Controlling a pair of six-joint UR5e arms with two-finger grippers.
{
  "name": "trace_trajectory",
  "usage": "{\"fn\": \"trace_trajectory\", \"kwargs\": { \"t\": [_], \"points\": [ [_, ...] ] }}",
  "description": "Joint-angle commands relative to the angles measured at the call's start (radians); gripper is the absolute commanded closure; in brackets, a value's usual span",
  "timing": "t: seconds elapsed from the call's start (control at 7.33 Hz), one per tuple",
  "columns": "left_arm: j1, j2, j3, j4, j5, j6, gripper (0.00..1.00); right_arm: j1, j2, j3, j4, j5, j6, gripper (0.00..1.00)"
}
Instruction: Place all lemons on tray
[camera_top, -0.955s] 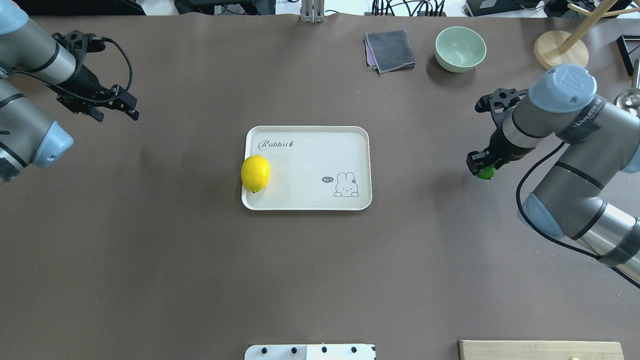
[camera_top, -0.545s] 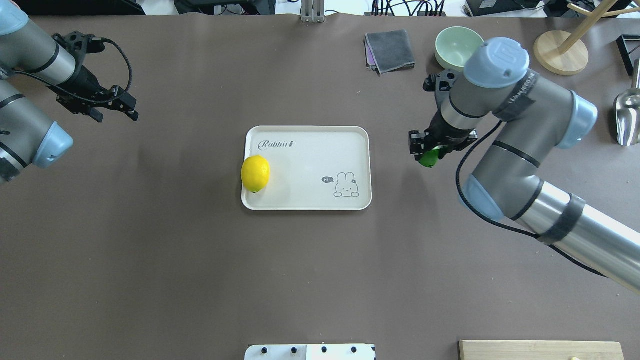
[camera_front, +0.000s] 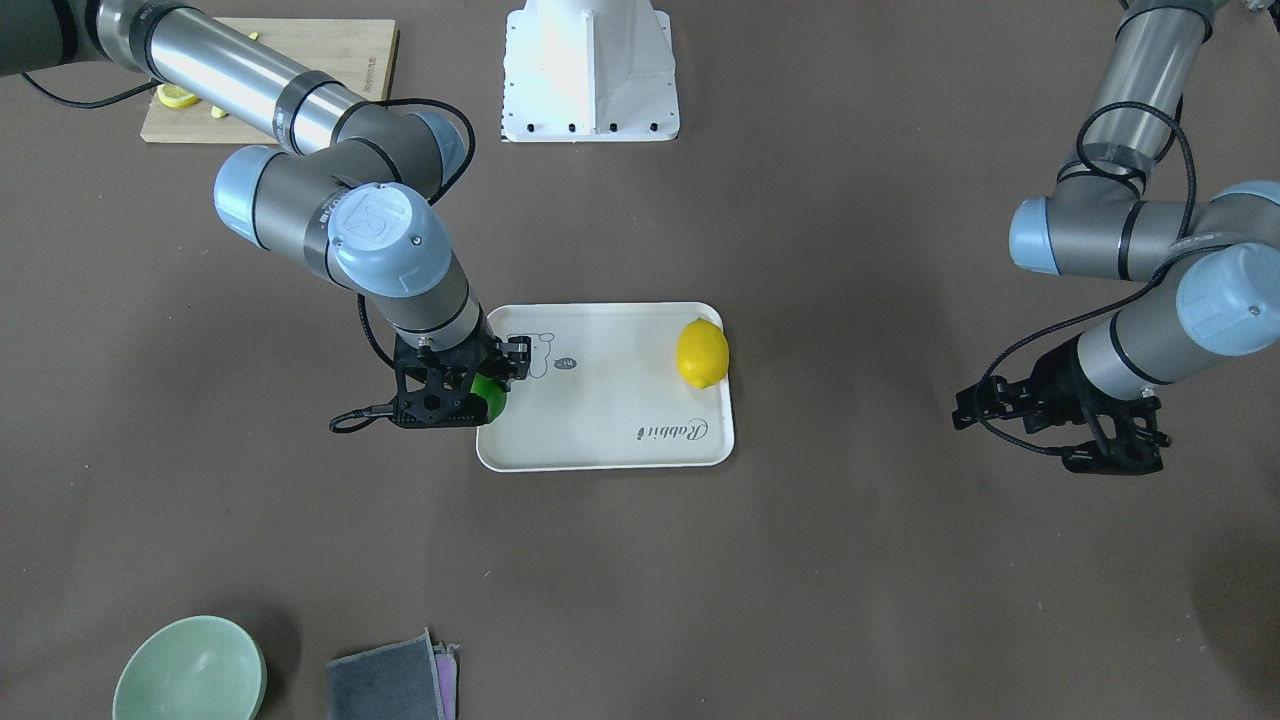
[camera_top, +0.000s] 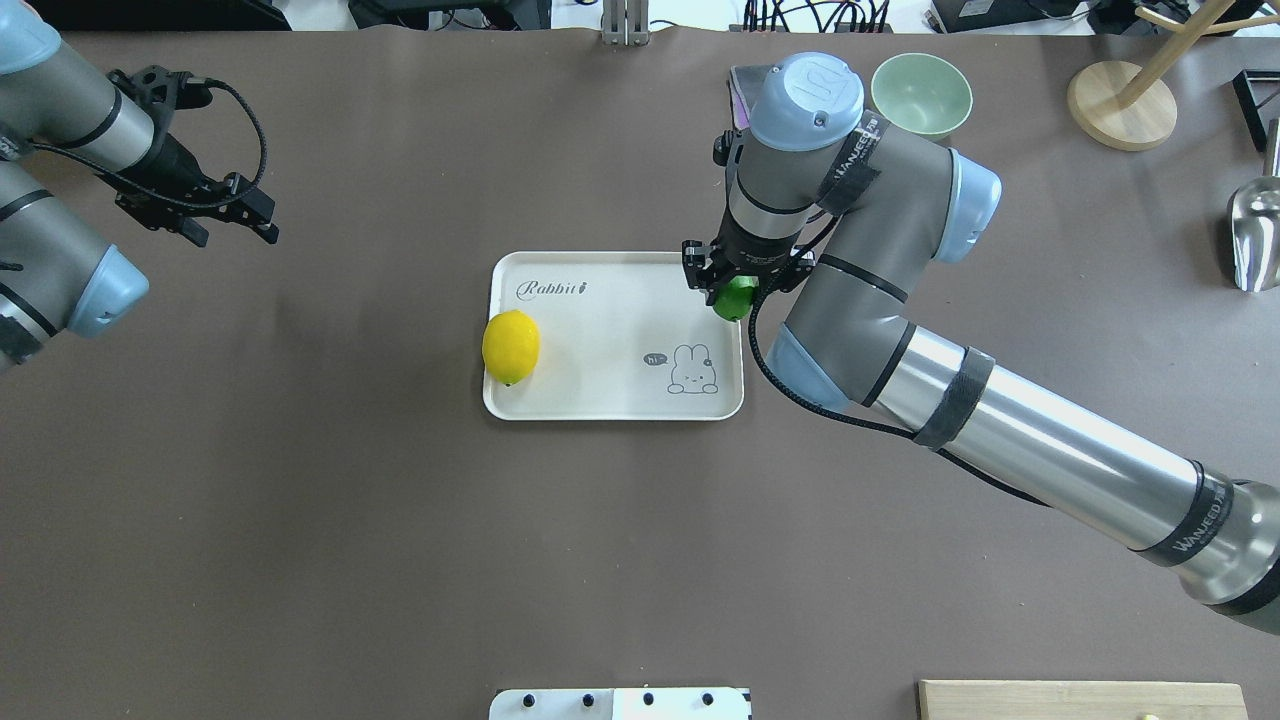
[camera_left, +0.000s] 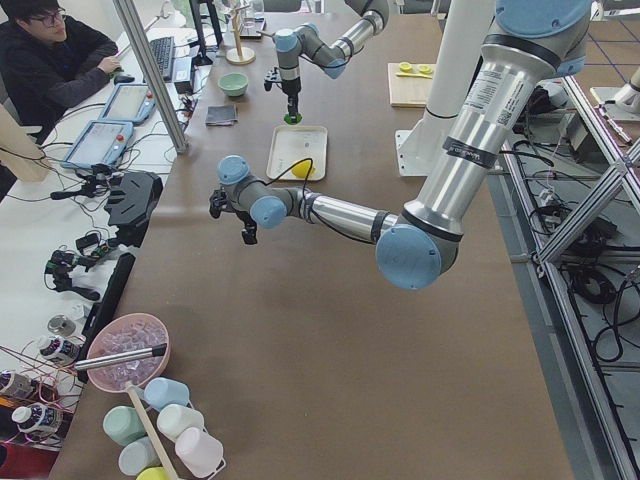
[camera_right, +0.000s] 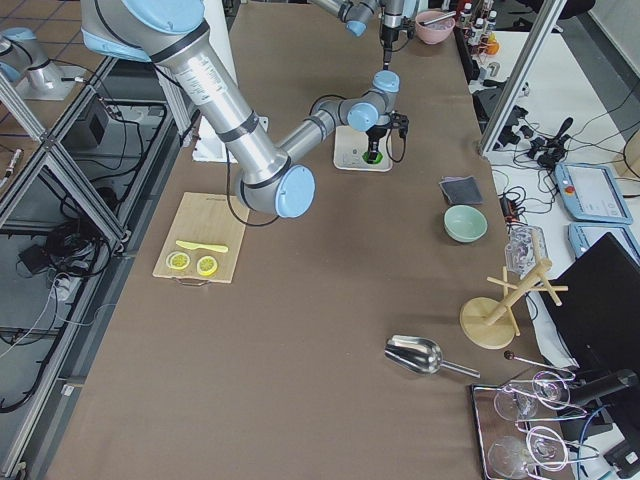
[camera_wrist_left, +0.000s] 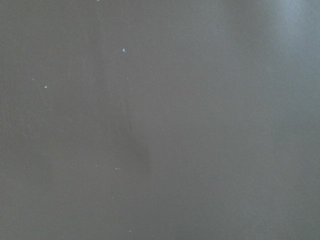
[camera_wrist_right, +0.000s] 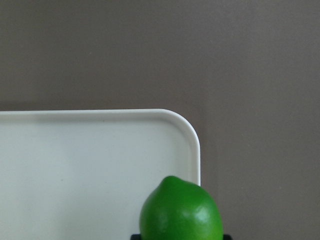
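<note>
Matte tbl (camera_top: 300, 520), glossy oval green lemon (camera_top: 736, 300)

Right arm extended, right end effector (camera_top: 733, 292) down, clamped. Left arm folded aside, left end effector (camera_top: 262, 218) spread.

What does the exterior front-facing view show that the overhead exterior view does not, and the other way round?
Only front-facing: the lemon slice on the cutting board. Only overhead: the wooden stand and the metal scoop. Both: the tray, the yellow lemon on it, and the right gripper shut on the green lemon at the tray's edge.
</note>
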Motion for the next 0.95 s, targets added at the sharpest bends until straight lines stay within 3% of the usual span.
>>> {"fn": "trace_trajectory", "kwargs": {
  "t": [0.0,0.14,0.82],
  "points": [
    [0.002,-0.001,0.001,0.000,0.000,-0.001,0.02,-0.006,0.007,-0.017,0.008,-0.002,-0.001,0.16],
    [0.002,-0.001,0.004,0.000,0.000,-0.001,0.02,-0.006,0.007,-0.017,0.009,-0.002,-0.011,0.04],
    [-0.008,-0.004,0.007,0.000,-0.003,0.002,0.02,0.049,-0.031,-0.017,0.005,0.018,-0.113,0.00]
  ]
}}
